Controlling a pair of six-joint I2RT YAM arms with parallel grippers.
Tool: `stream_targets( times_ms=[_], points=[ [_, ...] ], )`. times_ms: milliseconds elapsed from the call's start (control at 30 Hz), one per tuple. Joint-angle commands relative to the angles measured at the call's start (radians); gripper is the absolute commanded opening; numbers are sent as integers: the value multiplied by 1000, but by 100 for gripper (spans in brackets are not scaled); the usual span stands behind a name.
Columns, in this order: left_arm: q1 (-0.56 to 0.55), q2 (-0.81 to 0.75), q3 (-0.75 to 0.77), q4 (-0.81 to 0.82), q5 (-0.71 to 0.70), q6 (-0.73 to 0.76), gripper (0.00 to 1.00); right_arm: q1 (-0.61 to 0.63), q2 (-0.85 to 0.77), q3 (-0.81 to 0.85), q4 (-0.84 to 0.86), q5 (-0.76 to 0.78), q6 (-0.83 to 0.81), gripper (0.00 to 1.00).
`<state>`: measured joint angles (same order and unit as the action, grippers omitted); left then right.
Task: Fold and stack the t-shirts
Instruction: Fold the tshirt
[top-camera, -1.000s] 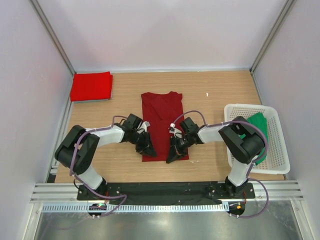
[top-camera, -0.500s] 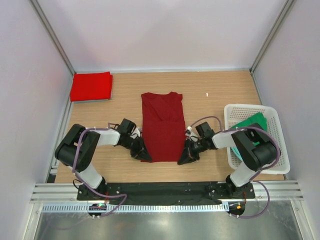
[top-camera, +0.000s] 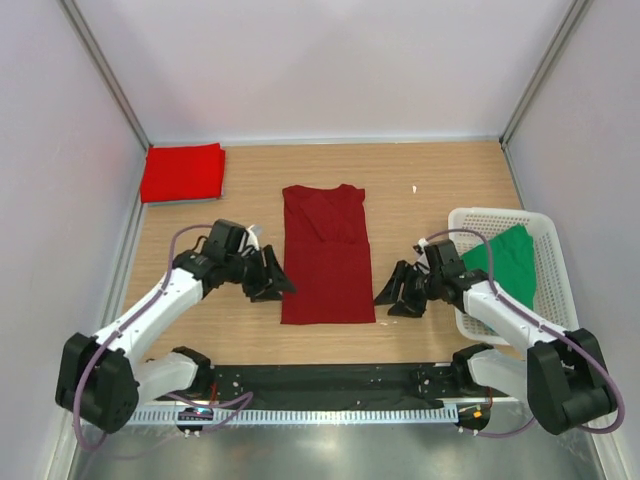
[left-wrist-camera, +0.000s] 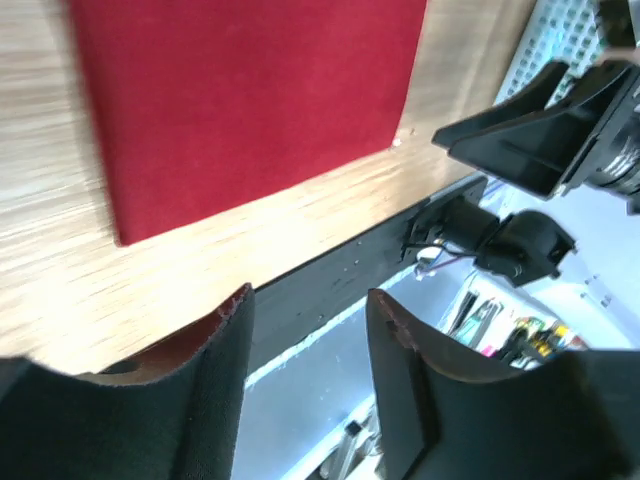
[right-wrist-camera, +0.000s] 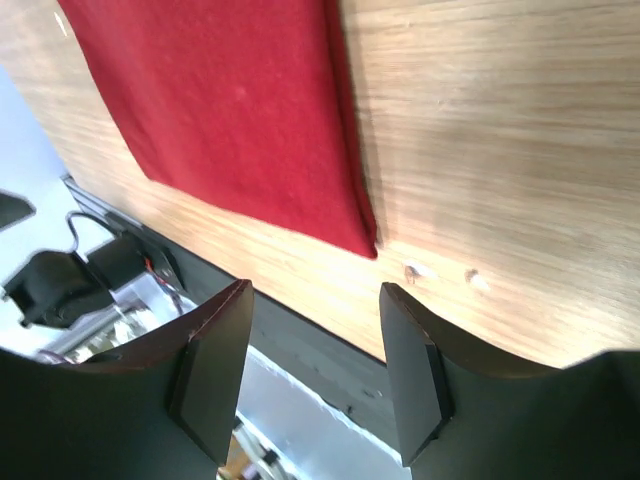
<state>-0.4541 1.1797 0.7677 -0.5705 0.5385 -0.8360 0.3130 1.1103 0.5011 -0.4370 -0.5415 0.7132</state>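
A dark maroon t-shirt (top-camera: 326, 252) lies flat in the middle of the table as a long narrow strip with its sleeves folded in, collar at the far end. Its near edge shows in the left wrist view (left-wrist-camera: 250, 100) and the right wrist view (right-wrist-camera: 230, 110). My left gripper (top-camera: 278, 284) hovers just left of the shirt's near left side, open and empty. My right gripper (top-camera: 392, 296) is just right of its near right side, open and empty. A brighter red t-shirt (top-camera: 182, 172) lies folded at the far left corner. A green t-shirt (top-camera: 512, 262) sits in the basket.
A white plastic basket (top-camera: 560, 300) stands at the right edge of the table. A small white scrap (top-camera: 415, 188) lies on the wood beyond the maroon shirt. The black base rail (top-camera: 330, 380) runs along the near edge. Grey walls close in the table.
Both grippers have let go of the maroon shirt's near corners, opened, and drawn outward and up, the left one to the left, the right one to the right. The shirt now lies flat.
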Motion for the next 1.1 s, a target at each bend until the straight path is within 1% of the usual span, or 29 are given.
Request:
stream_targets(
  times_ms=[0,33,67,100,133,200,233,300,367,500,600,733,867,1067],
  points=[
    [85,-32,-95,-83,-4,-101,49,8,10,-70,85,14,116,59],
    [112,-49,-173,-13,32,-133,42,20,2,-100,110,20,168,58],
    [139,-48,-206,36,58,-170,39,27,-22,-113,139,37,192,58],
    [140,-43,-223,70,66,-226,36,34,-35,-131,148,52,236,57],
    [141,-48,-260,102,66,-267,35,50,-47,-139,153,66,258,56],
    [141,-54,-272,161,37,-313,36,67,-78,-156,191,93,310,56],
    [143,-52,-289,184,28,-357,38,81,-87,-177,213,107,366,56],
    [140,-46,-304,256,2,-400,41,116,-110,-199,256,149,405,56],
    [141,-34,-320,273,-29,-425,43,133,-109,-211,279,167,436,56],
    [141,-32,-373,290,-31,-459,43,135,-49,-225,329,163,450,54],
    [141,-31,-412,297,-25,-486,43,147,-18,-219,365,172,466,50],
    [141,-22,-406,291,-18,-492,42,170,-12,-205,343,195,482,47],
    [141,-12,-403,288,-17,-496,42,184,-7,-213,328,186,496,46],
    [141,-3,-412,288,-23,-502,43,184,54,-240,403,178,516,45]
  ],
)
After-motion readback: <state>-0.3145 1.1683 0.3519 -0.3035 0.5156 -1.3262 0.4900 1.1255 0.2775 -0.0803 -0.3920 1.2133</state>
